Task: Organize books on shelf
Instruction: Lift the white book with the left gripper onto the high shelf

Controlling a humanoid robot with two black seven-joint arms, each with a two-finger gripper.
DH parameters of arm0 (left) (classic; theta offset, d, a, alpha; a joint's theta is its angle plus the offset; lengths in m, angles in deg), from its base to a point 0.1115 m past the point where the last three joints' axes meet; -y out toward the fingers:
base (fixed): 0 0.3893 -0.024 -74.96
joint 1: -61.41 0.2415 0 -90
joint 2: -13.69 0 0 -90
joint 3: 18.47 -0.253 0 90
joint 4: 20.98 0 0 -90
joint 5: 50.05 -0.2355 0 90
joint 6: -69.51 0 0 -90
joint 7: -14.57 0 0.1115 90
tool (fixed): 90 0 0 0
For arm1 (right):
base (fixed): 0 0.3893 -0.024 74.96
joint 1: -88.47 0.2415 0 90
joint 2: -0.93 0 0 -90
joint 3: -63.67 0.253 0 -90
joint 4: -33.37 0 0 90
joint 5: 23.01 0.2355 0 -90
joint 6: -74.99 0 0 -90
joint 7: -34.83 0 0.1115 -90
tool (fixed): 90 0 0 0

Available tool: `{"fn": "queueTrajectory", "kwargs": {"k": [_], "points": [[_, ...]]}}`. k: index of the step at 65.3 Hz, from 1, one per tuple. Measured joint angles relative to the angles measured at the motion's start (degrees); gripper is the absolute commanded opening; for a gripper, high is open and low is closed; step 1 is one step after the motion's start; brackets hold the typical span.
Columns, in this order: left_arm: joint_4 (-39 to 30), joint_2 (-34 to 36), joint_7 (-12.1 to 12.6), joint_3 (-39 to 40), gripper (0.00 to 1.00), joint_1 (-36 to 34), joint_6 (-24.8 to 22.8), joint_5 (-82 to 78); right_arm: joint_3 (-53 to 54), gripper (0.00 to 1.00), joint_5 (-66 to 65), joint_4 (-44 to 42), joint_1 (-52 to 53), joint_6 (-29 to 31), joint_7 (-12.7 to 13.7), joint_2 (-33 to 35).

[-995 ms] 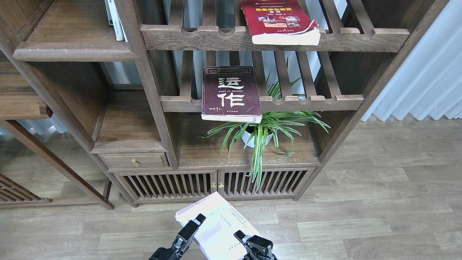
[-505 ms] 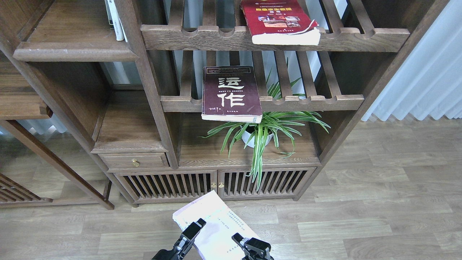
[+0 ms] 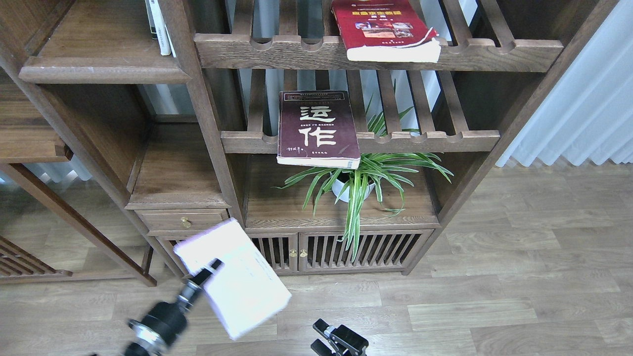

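Head view: left gripper point(image 3: 210, 271) is clamped on the edge of the thick white paperback with lavender band point(image 3: 232, 284), low at the left before the dark brown wooden bookcase; right gripper point(image 3: 324, 330), bottom centre, stands parted and empty. To do well, I'd keep the book level and aim it over the rounded front edge of the flat solid plank shelf point(image 3: 175, 170).

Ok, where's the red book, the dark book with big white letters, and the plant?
red book point(image 3: 385, 27), head view, on its front cover.
dark book point(image 3: 316, 128), head view, on its cover's white characters.
plant point(image 3: 368, 170), head view, on its green leaves.
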Motion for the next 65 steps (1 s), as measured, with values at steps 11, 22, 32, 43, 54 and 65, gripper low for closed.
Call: {"fn": "queueTrajectory", "kwargs": {"k": [11, 22, 32, 43, 54, 65], "points": [[-5.17, 9.26, -0.12, 11.41, 0.04, -1.95, -0.01, 0.06, 0.0, 1.0, -0.01, -2.94, 1.13, 0.0, 0.0, 0.0], [-6.22, 12.6, -0.67, 21.12, 0.04, -8.13, -0.03, 0.51, -0.05, 1.0, 0.0, -3.95, 1.33, 0.0, 0.0, -0.01], [-4.56, 16.73, -0.61, 21.56, 0.04, -16.49, -0.03, 0.78, -0.05, 1.0, 0.05, -4.54, 1.33, 0.0, -0.01, 0.0], [-0.42, 21.84, 0.87, 19.79, 0.04, -25.48, -0.03, 0.9, -0.05, 1.0, 0.17, -4.64, 1.29, 0.0, -0.01, -0.01], [7.43, 24.04, 10.71, 17.54, 0.04, -33.87, -0.03, 0.34, -0.05, 1.0, 0.19, -4.68, 1.22, 0.0, -0.03, 0.0], [12.24, 19.47, 23.4, 18.16, 0.04, -39.18, -0.03, -1.19, -0.27, 1.0, 0.19, -4.51, 1.29, 0.0, -0.04, -0.01]]}}
